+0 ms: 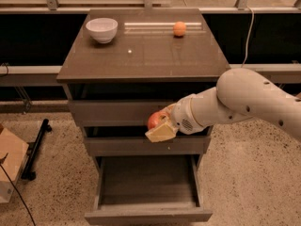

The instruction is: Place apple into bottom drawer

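Note:
My gripper [159, 126] is shut on the red apple [154, 120] and holds it in front of the middle drawer, above the open bottom drawer [148, 187]. The bottom drawer is pulled out and its inside looks bare. The white arm [244, 102] reaches in from the right. The apple is partly covered by the cream-coloured fingers [161, 132].
A grey-brown cabinet top [141, 55] carries a white bowl [102, 29] at the back left and a small orange fruit [179, 28] at the back right. A cardboard box [8, 166] and a black stand [35, 149] lie on the floor at left.

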Controlling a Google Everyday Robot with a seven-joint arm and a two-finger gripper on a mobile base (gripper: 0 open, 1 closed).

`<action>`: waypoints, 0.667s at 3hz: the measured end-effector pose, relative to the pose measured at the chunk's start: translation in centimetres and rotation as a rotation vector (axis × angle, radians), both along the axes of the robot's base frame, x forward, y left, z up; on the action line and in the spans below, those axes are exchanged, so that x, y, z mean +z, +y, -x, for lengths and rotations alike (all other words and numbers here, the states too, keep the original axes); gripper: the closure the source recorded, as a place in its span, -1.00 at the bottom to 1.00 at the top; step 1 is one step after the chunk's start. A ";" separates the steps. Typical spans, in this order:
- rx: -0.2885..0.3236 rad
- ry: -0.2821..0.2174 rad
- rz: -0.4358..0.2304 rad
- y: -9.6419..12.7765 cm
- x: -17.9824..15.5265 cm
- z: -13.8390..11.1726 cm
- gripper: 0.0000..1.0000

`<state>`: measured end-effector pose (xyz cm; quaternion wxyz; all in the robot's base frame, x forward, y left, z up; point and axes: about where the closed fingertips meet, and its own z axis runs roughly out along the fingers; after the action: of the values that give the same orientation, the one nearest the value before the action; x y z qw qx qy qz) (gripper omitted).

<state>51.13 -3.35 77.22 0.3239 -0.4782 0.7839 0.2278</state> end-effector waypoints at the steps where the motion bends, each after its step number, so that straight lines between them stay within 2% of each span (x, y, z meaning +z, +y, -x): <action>1: -0.003 -0.033 0.039 0.5 -1.1 -1.2 1.00; 2: -0.038 -0.076 0.073 0.7 -3.6 -2.7 1.00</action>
<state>53.86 -2.61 73.57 0.3401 -0.4830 0.7877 0.1745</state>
